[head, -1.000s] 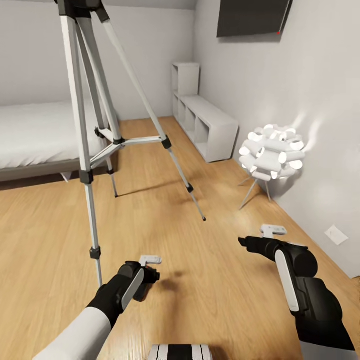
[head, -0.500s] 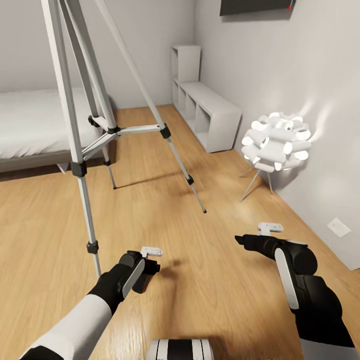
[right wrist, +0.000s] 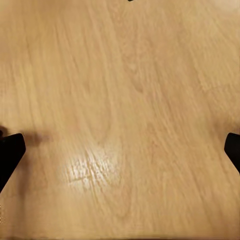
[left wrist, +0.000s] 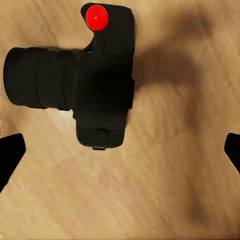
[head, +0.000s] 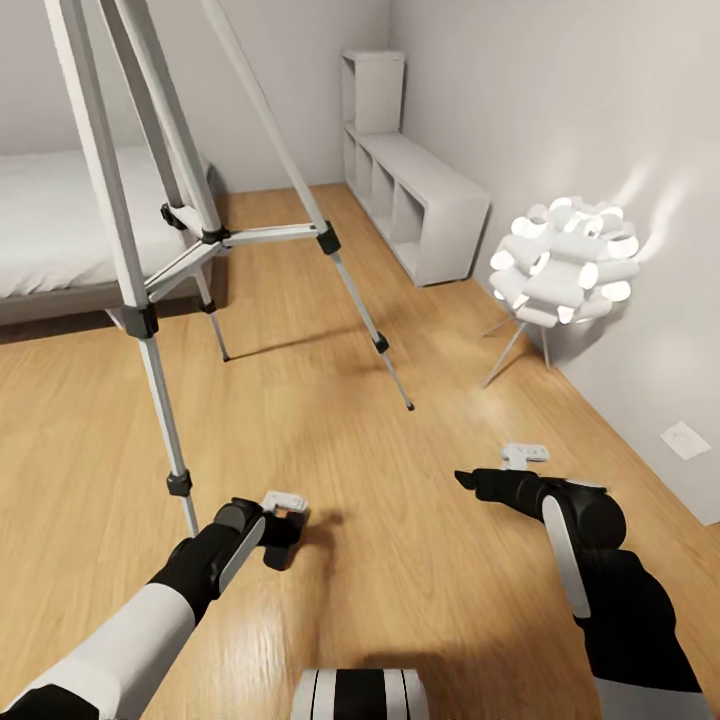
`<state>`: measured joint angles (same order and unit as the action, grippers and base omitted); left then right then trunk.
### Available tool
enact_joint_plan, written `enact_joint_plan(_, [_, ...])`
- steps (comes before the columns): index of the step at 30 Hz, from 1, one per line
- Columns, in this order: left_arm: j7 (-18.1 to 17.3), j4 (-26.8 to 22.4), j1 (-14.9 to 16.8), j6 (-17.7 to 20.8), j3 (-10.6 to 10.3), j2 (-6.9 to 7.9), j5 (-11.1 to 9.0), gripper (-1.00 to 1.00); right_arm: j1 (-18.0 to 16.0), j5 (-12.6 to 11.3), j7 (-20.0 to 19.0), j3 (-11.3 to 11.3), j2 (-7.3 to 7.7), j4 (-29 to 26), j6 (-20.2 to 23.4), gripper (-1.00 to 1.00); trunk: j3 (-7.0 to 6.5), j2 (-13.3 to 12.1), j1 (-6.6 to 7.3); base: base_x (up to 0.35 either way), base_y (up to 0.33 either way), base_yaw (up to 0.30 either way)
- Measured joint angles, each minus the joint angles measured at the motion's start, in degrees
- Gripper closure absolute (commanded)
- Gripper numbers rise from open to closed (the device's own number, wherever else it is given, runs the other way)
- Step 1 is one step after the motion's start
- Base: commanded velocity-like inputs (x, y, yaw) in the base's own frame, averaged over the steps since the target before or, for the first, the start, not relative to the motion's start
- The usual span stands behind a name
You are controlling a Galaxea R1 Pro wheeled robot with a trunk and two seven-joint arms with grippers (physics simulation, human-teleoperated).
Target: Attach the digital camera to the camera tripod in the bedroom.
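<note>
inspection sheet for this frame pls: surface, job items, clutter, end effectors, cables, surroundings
Surface: light wood floor, bare planks under both arms.
Job's things: digital camera lies on the floor beneath the left end effector, red button visible; camera tripod stands ahead on the left, legs spread, head out of frame.
Clutter: nothing seen.
End effectors: left end effector open, fingertips wide of the camera, not touching it; right end effector open over bare floor, holding nothing.
Cables: nothing seen.
Surroundings: bed behind the tripod, white shelf unit along the right wall, lit floor lamp, wall outlet.
</note>
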<state>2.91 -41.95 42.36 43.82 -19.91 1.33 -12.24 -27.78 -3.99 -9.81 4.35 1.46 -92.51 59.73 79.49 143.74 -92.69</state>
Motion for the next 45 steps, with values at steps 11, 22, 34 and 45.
enact_joint_plan(11, [-6.76,0.03,2.82,-0.50,0.07,1.88,5.10,-1.00,0.20,0.08,-0.15,-3.46,0.19,0.00,0.00,-1.00,2.44,0.15,-0.28,0.000,0.000,0.000])
enact_joint_plan(22, [-7.33,0.02,4.85,-0.55,-0.03,1.88,5.27,-1.00,0.11,0.08,-0.16,-3.67,0.45,0.00,0.00,-1.00,4.88,0.30,-0.57,0.000,0.000,0.000])
enact_joint_plan(34, [-7.42,-0.61,5.05,-1.19,-0.07,1.84,5.26,-1.00,-0.01,0.08,-0.16,-3.63,0.61,0.00,0.00,-1.00,7.54,0.46,-0.88,0.000,0.000,0.000])
enact_joint_plan(45, [-7.61,-0.94,4.75,-2.91,-0.29,1.50,5.25,-1.00,-0.78,0.09,-0.18,-3.41,0.77,0.00,0.00,-1.00,9.76,0.59,-1.13,0.000,0.000,0.000])
